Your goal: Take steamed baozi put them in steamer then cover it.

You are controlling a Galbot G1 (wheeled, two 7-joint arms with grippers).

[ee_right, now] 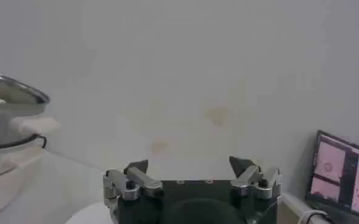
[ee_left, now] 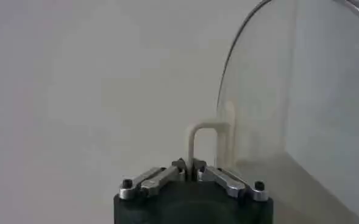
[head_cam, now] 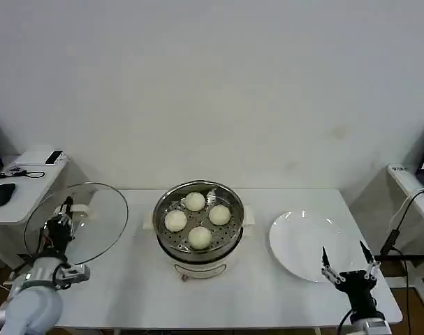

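The steamer (head_cam: 161,225) stands at the table's middle, uncovered, with several pale baozi (head_cam: 200,237) on its perforated tray. Its rim (ee_right: 11,90) also shows in the right wrist view. My left gripper (head_cam: 63,213) is at the table's left edge, shut on the cream handle (ee_left: 199,143) of the round glass lid (head_cam: 93,223), which it holds up on edge, well left of the steamer. The lid's glass (ee_left: 301,91) rises beside the handle. My right gripper (head_cam: 348,262) stands open over the near right edge of the table, with nothing between its fingers.
A flat white plate (head_cam: 302,241), bare, lies right of the steamer, just beyond my right gripper. A side table (head_cam: 16,185) with a mouse and cables stands at the far left. A monitor (ee_right: 344,176) sits off to the right.
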